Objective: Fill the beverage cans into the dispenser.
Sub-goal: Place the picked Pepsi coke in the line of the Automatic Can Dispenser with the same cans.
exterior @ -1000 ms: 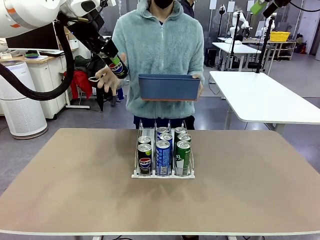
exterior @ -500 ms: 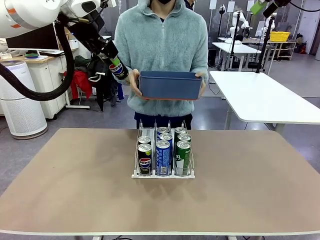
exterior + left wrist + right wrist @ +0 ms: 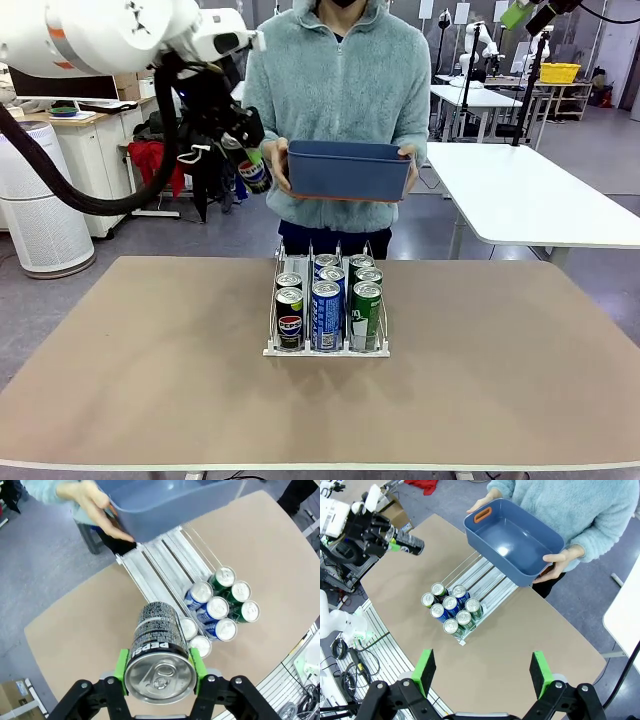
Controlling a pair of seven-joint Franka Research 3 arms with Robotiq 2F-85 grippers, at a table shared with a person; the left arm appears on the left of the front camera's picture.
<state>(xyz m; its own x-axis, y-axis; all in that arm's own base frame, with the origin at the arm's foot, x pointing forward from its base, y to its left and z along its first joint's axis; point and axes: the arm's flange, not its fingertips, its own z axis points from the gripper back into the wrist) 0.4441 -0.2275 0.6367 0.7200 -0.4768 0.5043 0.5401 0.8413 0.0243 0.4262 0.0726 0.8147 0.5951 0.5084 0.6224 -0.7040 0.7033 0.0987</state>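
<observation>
In the left wrist view, the left end effector [image 3: 160, 672] clamps a black Pepsi can [image 3: 159, 652]; the right end effector [image 3: 482, 672] gapes wide.

left arm: swung right, nearer table middle, since a second ago
left gripper [image 3: 250, 160]: carried black Pepsi can [image 3: 253, 173] from left of the person's chest to just beside blue bin [image 3: 345, 170], lower
person's hand [image 3: 280, 170]: was open beside the can, now gripping the bin's end
blue bin: drifted slightly right and higher
</observation>
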